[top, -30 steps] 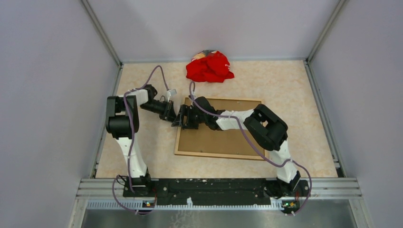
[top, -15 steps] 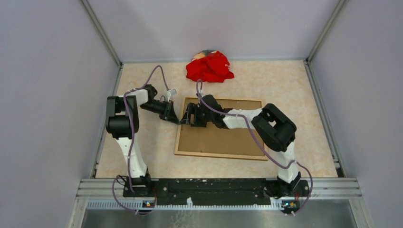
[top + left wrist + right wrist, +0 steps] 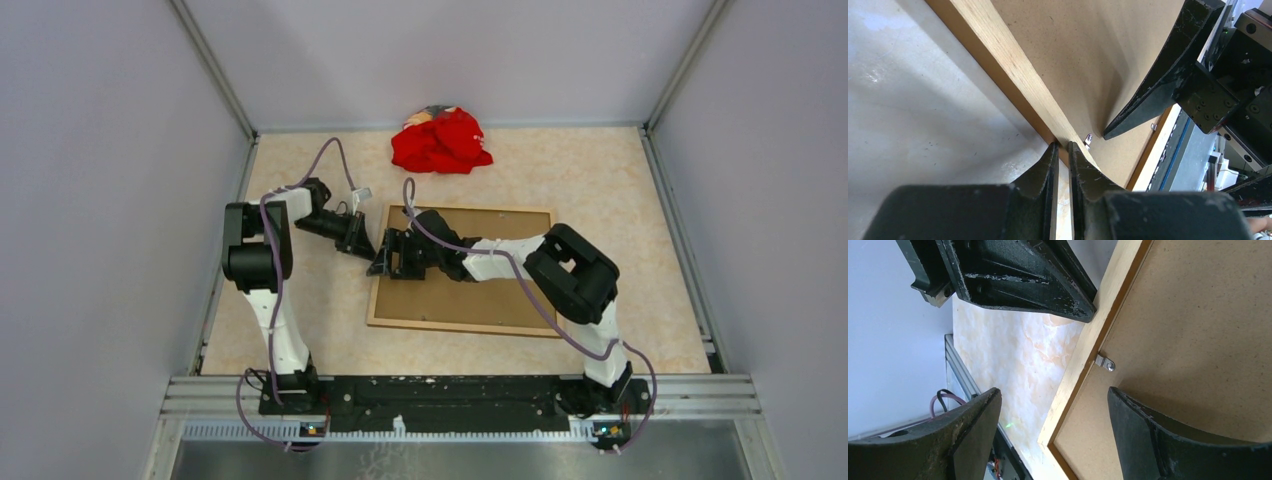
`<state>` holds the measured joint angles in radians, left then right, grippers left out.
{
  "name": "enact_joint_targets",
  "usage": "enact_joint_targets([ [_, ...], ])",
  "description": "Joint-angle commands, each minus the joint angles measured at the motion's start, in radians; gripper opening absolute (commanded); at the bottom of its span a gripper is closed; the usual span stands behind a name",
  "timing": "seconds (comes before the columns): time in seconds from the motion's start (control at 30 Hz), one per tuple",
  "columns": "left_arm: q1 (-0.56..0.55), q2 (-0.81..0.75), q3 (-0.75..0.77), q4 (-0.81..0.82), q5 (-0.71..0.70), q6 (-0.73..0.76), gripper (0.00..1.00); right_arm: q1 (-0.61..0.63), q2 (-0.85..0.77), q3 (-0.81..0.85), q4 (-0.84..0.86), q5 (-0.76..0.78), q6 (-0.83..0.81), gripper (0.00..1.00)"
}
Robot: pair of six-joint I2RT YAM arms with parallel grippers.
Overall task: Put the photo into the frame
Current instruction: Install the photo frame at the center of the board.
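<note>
Against the frame (image 3: 460, 327), left gripper (image 3: 1063, 146) sits together, grip unclear; right gripper (image 3: 1052, 392) apart.

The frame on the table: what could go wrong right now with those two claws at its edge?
The left gripper has no clear grip on the thin rim of the frame; it may slip. The open right gripper straddles that rim beside a small metal clip, so a finger could snag it or scrape the backing board.

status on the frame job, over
Left gripper nearly shut at left edge of frame, grip unclear. Right gripper open over the same edge. Board in frame, photo not seen. Red cloth far back, clear.
</note>
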<state>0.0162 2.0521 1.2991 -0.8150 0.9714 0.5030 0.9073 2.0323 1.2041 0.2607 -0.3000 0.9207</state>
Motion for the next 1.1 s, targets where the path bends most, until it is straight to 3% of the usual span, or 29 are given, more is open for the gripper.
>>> enact_joint_targets([
  [0.0, -0.012, -0.026, -0.009, 0.012, -0.006, 0.032, 0.17, 0.01, 0.011, 0.008, 0.035, -0.001, 0.017, 0.77],
  [0.33, -0.012, -0.035, -0.014, 0.001, -0.005, 0.043, 0.16, -0.012, 0.019, 0.041, 0.052, -0.02, 0.044, 0.78],
  [0.6, -0.013, -0.04, -0.01, -0.01, -0.002, 0.049, 0.17, -0.221, -0.144, -0.041, -0.014, -0.001, -0.016, 0.8],
  [0.87, -0.012, -0.022, 0.098, 0.021, -0.002, -0.019, 0.35, -0.329, -0.101, 0.049, -0.132, 0.024, -0.109, 0.8],
  [1.07, -0.012, 0.055, 0.211, 0.041, 0.009, -0.087, 0.36, -0.341, 0.0, 0.157, -0.164, 0.015, -0.118, 0.8],
])
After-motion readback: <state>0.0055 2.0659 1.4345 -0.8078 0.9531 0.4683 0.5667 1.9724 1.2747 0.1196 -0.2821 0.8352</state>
